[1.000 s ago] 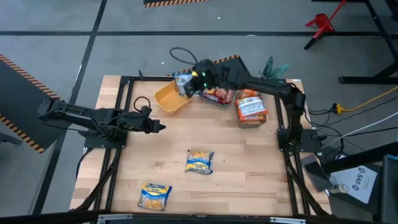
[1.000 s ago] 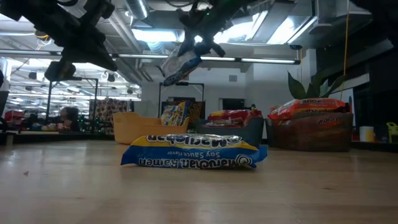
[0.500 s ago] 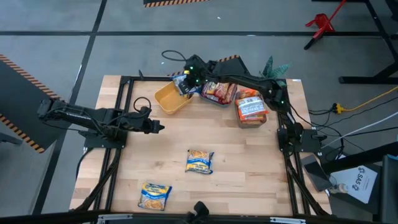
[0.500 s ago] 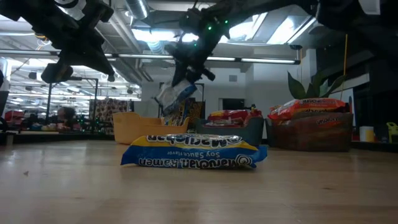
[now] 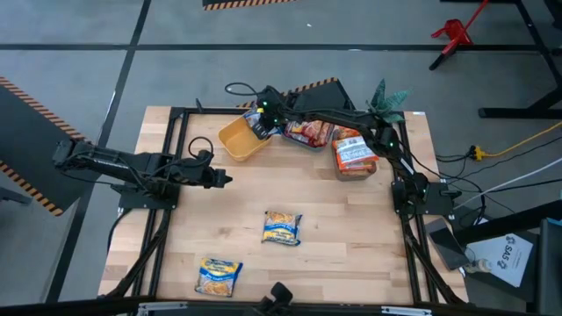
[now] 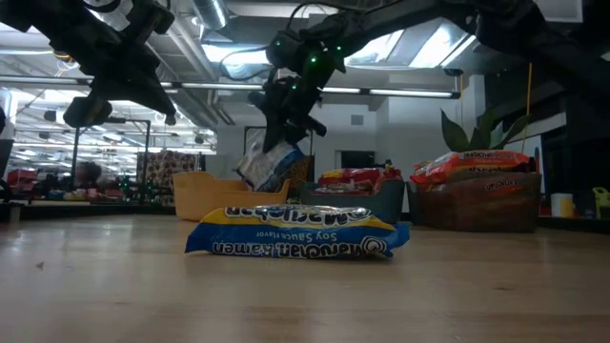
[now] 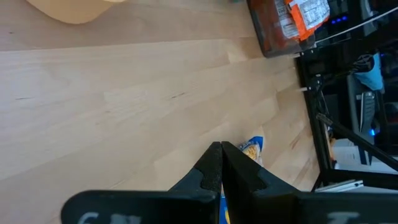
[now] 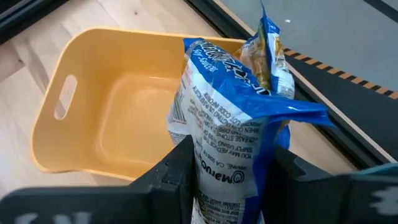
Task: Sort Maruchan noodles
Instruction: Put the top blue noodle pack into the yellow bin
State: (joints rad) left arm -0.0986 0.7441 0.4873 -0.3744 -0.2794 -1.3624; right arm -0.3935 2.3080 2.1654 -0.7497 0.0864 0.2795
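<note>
Wooden table (image 5: 325,211) (packets (image 5: 282,228), bins (image 5: 241,139))

robotics lab or workshop: grey concrete floor (image 5: 79,35) with hazard-striped tape (image 5: 26,95), wooden table (image 5: 255,189) on a black frame, exposed ceiling ducts and strip lights (image 6: 410,92), trailing yellow cable (image 5: 527,139), red stand (image 5: 455,33).

Right arm: stretched across the far side of the counter, reaching toward the far left corner.
Right gripper (image 5: 261,117): raised, fingers (image 8: 174,171) clamped on a noodle packet (image 8: 233,130).
Left arm: raised over the counter's left side, extended inward.
Left gripper (image 5: 224,180): fingers (image 7: 211,171) pressed together, holding nothing.
</note>
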